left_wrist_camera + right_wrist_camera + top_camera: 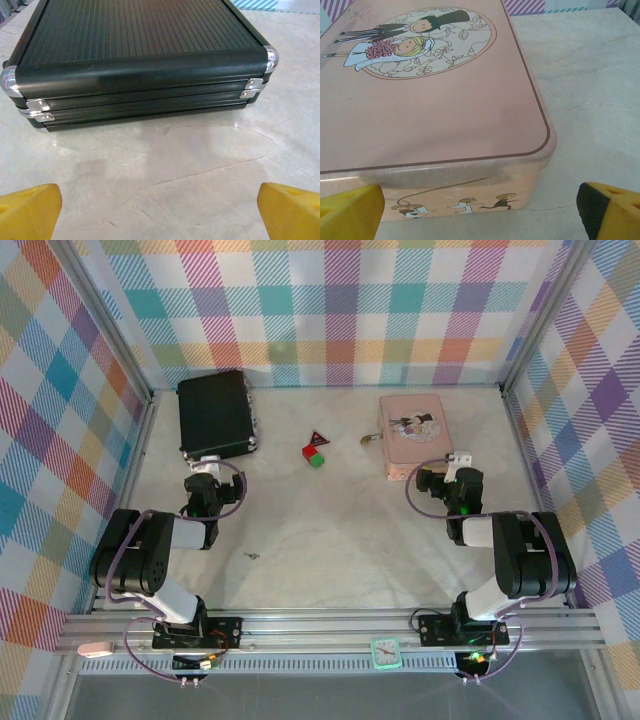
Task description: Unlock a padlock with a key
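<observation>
The padlock is a tiny brass-coloured piece lying against the left side of the pink box. The key is a very small dark sliver on the table, in front of the left arm. My left gripper is open, facing the near side of the black case, with bare table between its yellow fingertips. My right gripper is open at the pink box's near right corner, and nothing sits between its fingertips.
A red triangular piece and small red and green blocks lie between the case and the pink box. The black case stands closed, with silver corners. Checked walls enclose the table on three sides.
</observation>
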